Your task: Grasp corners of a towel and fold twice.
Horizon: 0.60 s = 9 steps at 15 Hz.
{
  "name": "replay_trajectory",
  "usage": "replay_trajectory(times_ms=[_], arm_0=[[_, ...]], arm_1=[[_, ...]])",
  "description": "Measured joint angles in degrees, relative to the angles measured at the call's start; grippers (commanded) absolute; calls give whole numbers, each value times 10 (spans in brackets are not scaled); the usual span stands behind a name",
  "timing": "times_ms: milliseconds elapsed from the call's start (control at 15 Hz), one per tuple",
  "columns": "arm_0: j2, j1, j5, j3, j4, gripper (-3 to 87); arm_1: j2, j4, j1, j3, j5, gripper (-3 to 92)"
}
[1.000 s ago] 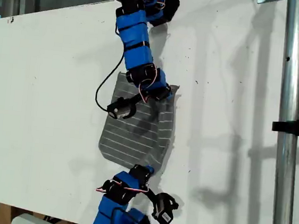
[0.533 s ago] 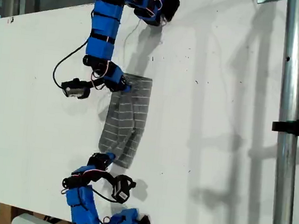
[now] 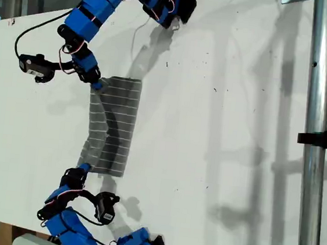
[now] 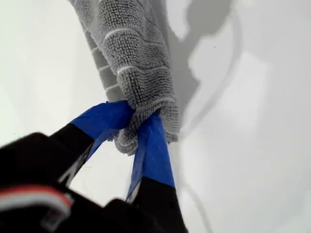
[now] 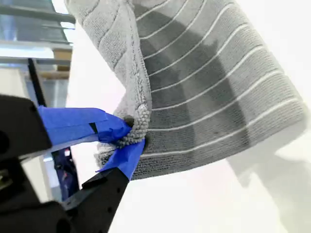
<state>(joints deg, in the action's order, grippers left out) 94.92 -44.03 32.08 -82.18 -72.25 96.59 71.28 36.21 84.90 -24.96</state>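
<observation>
In the exterior view the towel [image 3: 113, 128] lies half folded on the white table [image 3: 229, 106], and one blue arm holds a corner at its upper end while another holds a corner at its lower end. In the first wrist view my first gripper [image 4: 136, 127] is closed on a bunched corner [image 4: 127, 140] of the towel [image 4: 131, 58]. In the second wrist view my second gripper [image 5: 130, 138] is also closed on a corner [image 5: 137, 127], and the striped towel [image 5: 214, 87] hangs doubled from it.

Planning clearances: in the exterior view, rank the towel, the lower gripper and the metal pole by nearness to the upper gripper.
1. Towel, held in the upper gripper itself.
2. Lower gripper, at the towel's lower corner.
3. Metal pole, far at the exterior view's right.
</observation>
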Motion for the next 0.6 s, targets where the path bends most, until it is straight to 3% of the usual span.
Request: replay_trajectory(times_ms=[267, 600], arm_0=[[-20, 16, 50, -131, 77, -28], [-131, 33, 83, -163, 156, -28]], arm_1=[[-4, -12, -42, 85, -31, -2], [-118, -111, -62, 170, -62, -2]])
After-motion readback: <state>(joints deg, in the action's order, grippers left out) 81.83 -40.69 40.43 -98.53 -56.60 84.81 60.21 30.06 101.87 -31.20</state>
